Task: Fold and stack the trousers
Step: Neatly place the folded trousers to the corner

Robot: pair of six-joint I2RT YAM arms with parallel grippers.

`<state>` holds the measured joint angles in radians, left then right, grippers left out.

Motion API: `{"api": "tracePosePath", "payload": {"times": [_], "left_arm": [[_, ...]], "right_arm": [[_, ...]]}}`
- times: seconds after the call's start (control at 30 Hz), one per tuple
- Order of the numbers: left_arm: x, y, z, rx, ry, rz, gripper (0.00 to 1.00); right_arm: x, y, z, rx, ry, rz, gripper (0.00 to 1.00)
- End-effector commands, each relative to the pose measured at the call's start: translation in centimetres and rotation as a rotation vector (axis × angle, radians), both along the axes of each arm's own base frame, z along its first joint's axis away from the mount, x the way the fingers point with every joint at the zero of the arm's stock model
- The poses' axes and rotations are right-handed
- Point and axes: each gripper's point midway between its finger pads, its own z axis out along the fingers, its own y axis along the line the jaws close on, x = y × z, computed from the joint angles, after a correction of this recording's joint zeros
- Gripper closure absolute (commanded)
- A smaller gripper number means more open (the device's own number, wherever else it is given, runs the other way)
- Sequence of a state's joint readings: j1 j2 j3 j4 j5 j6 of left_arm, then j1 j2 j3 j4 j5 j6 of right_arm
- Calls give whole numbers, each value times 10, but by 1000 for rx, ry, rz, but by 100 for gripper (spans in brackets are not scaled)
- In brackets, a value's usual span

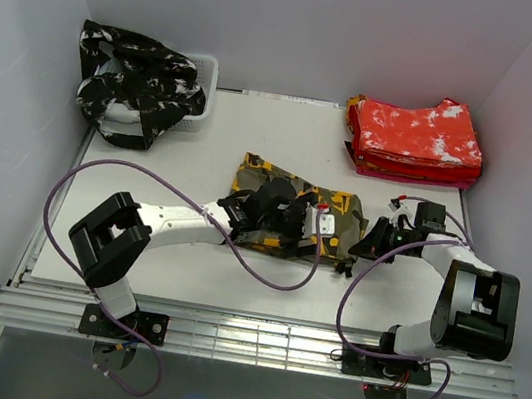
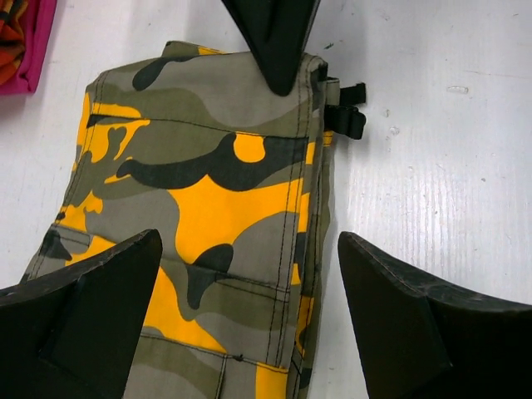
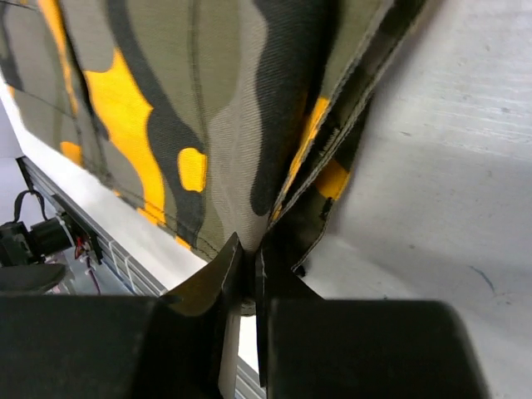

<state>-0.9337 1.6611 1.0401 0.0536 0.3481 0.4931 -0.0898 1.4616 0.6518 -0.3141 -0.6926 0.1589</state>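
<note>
Where the white counter (image 1: 256,137) spreads out in front of both arms, the olive trousers (image 1: 255,173) with orange and black patches lie folded in the middle of it. At the far left, black and white trousers (image 1: 137,88) hang in a heap over a white basket (image 1: 207,65). At the far right, red and white trousers (image 1: 416,137) sit in a neat folded stack. The left tool (image 2: 249,241) hovers over the olive trousers with its fingers spread wide, holding nothing. The right tool (image 3: 248,253) is pinched tight on the right edge of the olive trousers. A small black buckle (image 2: 347,120) sticks out from that edge.
</note>
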Motion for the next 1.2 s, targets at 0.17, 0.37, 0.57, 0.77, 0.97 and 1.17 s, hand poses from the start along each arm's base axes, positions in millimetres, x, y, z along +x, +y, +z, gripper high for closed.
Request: {"api": "tracePosePath", "payload": {"times": [0.17, 0.37, 0.57, 0.77, 0.97, 1.17], "left_arm": [[-22, -26, -10, -39, -65, -81, 2], [-9, -40, -36, -12, -148, 7, 2], [9, -48, -52, 0, -232, 117, 3], [27, -40, -64, 47, -282, 244, 42], [17, -43, -63, 22, -232, 207, 84], [16, -49, -66, 21, -197, 210, 88]], "right_arm": [[20, 13, 67, 116, -109, -10, 92], [19, 17, 70, 162, -68, -40, 92], [19, 19, 70, 192, -22, -70, 92], [23, 17, 71, 180, -13, -85, 92], [27, 11, 64, 141, 25, -107, 82], [30, -3, 68, 79, 32, -128, 10]]}}
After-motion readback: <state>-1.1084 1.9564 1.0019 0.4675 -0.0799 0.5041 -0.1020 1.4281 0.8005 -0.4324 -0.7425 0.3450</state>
